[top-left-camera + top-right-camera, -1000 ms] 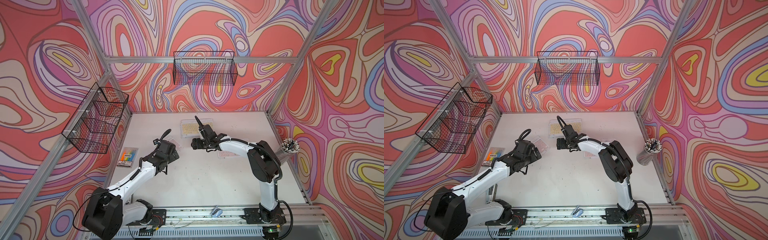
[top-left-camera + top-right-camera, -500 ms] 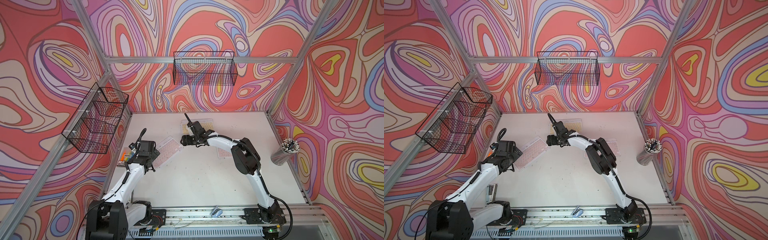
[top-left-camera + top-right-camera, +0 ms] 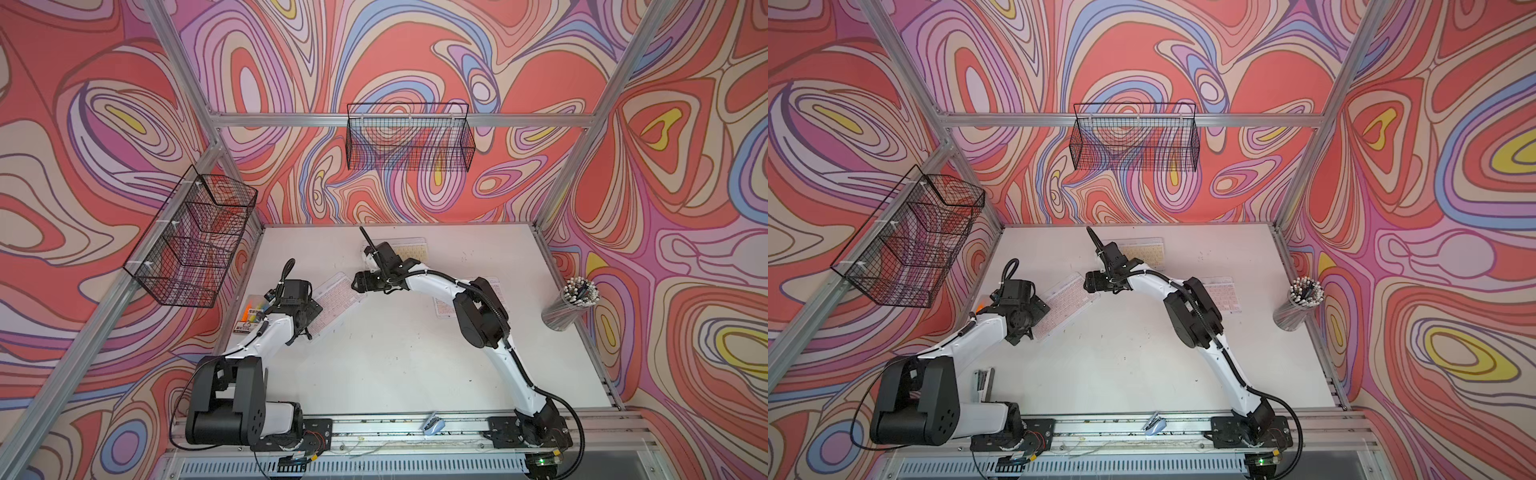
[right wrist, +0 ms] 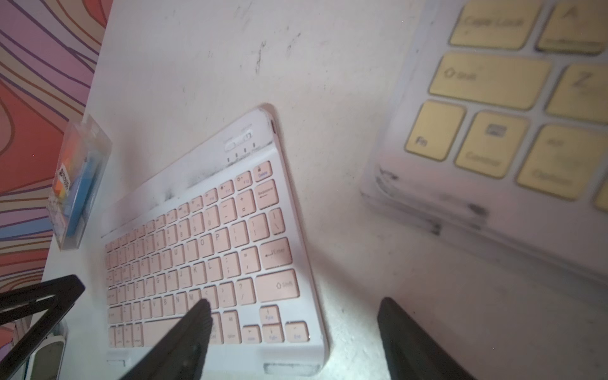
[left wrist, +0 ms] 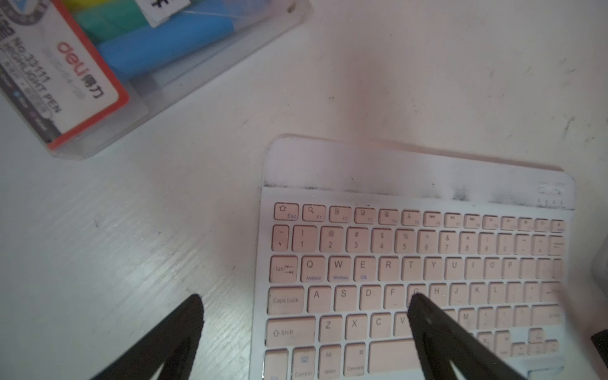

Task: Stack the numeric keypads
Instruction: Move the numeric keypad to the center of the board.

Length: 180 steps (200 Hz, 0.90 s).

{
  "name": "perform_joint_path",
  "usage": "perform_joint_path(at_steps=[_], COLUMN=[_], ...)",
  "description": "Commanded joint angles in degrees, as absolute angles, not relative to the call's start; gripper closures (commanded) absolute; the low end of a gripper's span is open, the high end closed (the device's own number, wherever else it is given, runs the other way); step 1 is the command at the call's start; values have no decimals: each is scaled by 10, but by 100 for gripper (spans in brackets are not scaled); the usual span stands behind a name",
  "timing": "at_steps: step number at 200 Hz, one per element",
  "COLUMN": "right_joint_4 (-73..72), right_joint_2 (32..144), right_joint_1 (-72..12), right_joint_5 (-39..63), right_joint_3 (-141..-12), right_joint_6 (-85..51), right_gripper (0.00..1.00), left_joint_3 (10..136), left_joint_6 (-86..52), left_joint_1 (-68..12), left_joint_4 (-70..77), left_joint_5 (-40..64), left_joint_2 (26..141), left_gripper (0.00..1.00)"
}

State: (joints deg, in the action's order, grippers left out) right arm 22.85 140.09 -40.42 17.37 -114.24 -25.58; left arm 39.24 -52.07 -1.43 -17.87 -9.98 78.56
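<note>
**Top views and wrist views, read left to right across the white tabletop (image 3: 395, 365).** At the table's left edge lies a small clear plastic packet of coloured highlighter pens (image 3: 252, 318), which is no part of the task. Just right of it hangs the left gripper (image 5: 306, 316), its black fingers spread wide and pinching nothing. In the left wrist view one fingertip (image 5: 427, 322) stands over the keys and its partner over bare table, so the jaws bracket one short end of a slim pink-keyed keyboard with a pale rounded frame (image 3: 337, 297). This keyboard lies flat and skewed at centre-left of the frame. The right gripper (image 4: 296, 312), likewise spread and empty, brackets the opposite short end in the same way. Holding both ends probably serves to keep so wide and thin a board level when lifted. Whether any finger touches it cannot be told. At upper centre, just behind the right gripper, lies a yellow-keyed keyboard (image 3: 415, 249). Blurred layered edges under it in the right wrist view suggest that it tops a pile, likely the destination. Further right, partly under the right arm, a second pink-keyed keyboard (image 3: 1223, 293) lies flat, not yet stacked. At far right a clear cup of pencils (image 3: 569, 307) stands well apart.
</note>
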Motion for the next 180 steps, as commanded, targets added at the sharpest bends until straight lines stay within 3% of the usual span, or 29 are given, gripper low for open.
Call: perform_joint_path(at_steps=[1,88,180], right_joint_4=[215,203,90], right_joint_2=[1403,1394,1229], right_joint_1=[-414,-424,-434], right_joint_5=[199,220,252], right_joint_3=[-1122,-1088,-864], right_joint_6=[-265,-276,-354], right_gripper=[18,19,21], left_joint_3=[386,382,344], left_joint_6=[-518,-515,-499], left_joint_1=[-10,-8,-9], left_joint_4=[-155,-72,4], left_joint_5=[-81,-13,98], left_joint_2=[808,881,880], left_gripper=[0,0,2])
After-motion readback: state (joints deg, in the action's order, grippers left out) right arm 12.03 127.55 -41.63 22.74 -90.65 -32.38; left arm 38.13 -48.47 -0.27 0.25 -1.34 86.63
